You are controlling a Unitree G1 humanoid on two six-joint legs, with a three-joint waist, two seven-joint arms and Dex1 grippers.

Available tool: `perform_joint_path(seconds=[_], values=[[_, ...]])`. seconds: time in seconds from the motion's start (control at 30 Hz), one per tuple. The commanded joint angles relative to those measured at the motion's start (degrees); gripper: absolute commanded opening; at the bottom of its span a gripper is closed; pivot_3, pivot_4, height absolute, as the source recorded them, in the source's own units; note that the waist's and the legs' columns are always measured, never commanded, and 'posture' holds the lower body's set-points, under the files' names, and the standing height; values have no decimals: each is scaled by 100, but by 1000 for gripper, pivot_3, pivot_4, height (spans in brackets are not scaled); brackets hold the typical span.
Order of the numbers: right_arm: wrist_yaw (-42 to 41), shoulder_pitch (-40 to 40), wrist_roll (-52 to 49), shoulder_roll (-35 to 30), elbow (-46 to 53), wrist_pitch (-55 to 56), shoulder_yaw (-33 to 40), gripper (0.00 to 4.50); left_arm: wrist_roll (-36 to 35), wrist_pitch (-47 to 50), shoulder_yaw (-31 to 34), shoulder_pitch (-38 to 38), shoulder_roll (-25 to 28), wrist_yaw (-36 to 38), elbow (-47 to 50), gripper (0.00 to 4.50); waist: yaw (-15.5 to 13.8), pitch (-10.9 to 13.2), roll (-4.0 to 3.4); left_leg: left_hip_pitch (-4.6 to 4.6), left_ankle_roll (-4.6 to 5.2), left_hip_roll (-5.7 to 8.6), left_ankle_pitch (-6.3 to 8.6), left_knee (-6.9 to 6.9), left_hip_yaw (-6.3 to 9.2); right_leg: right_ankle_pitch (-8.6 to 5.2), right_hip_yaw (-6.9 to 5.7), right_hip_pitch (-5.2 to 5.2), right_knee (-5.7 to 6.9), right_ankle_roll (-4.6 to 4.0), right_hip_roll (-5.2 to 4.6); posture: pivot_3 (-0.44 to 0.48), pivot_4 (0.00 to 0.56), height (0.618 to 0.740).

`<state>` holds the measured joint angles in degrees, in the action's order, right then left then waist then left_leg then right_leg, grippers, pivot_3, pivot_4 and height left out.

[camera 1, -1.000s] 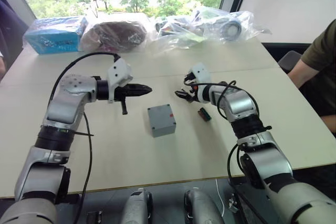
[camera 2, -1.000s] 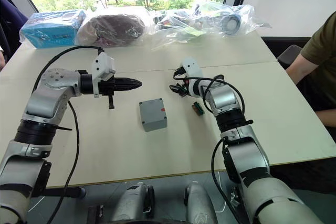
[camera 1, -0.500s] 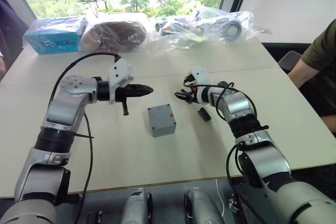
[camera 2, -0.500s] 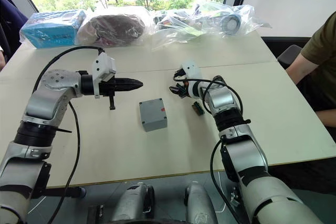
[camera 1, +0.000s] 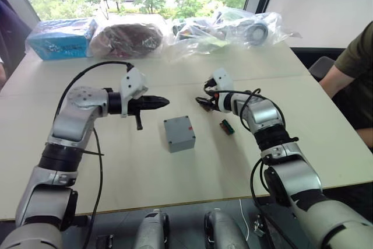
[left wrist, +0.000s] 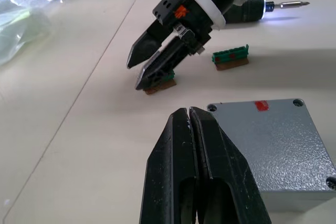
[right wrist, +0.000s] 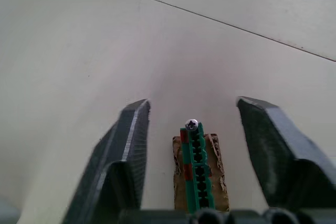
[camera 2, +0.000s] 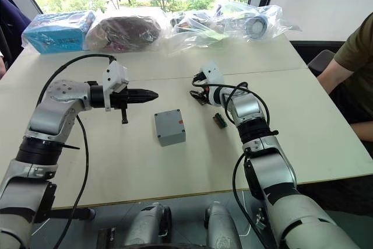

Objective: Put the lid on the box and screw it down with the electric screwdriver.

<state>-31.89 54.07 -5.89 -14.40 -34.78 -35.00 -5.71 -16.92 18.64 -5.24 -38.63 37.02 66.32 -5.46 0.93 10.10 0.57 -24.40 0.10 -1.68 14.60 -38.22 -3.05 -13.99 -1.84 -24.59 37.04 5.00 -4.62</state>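
Meanwhile the right gripper (right wrist: 191, 129) has shifted slightly farther from the robot than a second ago, and its spread fingers now straddle a small green-and-brown connector block (right wrist: 198, 169) lying on the table (camera 1: 175, 179), neither finger touching it in the right wrist view. A second connector block (camera 1: 227, 126) lies apart from it, just right of the box (camera 1: 179, 133). The left gripper (left wrist: 188, 116) hangs where it did, above the table to the left of the box, its two black fingers pressed together with nothing between them.

The box sits on the table between the two arms, its lid (left wrist: 273, 142) already lying flat on top with a red mark (left wrist: 261, 105) near one edge and screw holes at the corners; whether any screw is seated is too small to judge. In the left wrist view the electric screwdriver (left wrist: 273, 8) lies beyond the right gripper, its bit pointing away and a light glowing near the tip; most of its body is hidden behind that arm. Plastic-wrapped bundles (camera 1: 233, 27) and a blue package (camera 1: 61, 38) line the far edge, and a person's sleeve (camera 1: 355, 56) shows at the right.
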Motion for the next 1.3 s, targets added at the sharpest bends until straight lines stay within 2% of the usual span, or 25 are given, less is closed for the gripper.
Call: perform_joint_path(seconds=[0.03,0.1,0.13,0.37,0.47,0.8,1.07,1.3], values=[[-10,198,-14,55,-31,96,83,880,-80,-26,108,-52,28,-5,220,0,0,0,0,0,0,0,0,0,0,0,0,0,0,0,0,0,150,740],[-20,206,8,51,-78,75,62,112,-81,-24,107,-51,26,-6,221,0,1,0,0,0,0,0,0,0,-1,0,0,0,0,0,0,0,150,740],[-23,203,24,48,-87,34,40,37,-83,-20,109,-43,31,-7,234,0,2,0,0,0,0,0,0,0,0,0,0,0,0,0,0,0,150,740],[-33,203,26,47,-66,-90,35,37,-71,-54,110,-22,33,-7,216,0,2,0,0,0,0,0,0,0,0,0,0,0,0,0,0,0,150,740],[-51,292,-138,-54,277,-339,218,37,-65,-62,104,-4,42,3,224,0,0,0,0,0,0,0,0,0,0,0,0,0,0,0,0,0,150,740],[-326,90,-474,-376,2029,-1620,193,37,-55,-62,88,-3,60,28,237,0,-2,1,-2,0,0,-1,0,1,2,0,0,-1,0,0,0,0,150,740],[-651,-385,-1172,-620,4148,-3317,-235,37,-112,8,102,33,144,140,364,0,-17,1,-1,0,0,-2,0,1,5,0,0,-1,0,0,-1,0,150,740],[-473,-481,-1427,-567,4612,-3687,-341,37,-129,79,77,211,388,373,625,0,-14,1,-1,0,0,-2,0,1,6,0,-1,-1,-1,-1,0,0,150,740]])
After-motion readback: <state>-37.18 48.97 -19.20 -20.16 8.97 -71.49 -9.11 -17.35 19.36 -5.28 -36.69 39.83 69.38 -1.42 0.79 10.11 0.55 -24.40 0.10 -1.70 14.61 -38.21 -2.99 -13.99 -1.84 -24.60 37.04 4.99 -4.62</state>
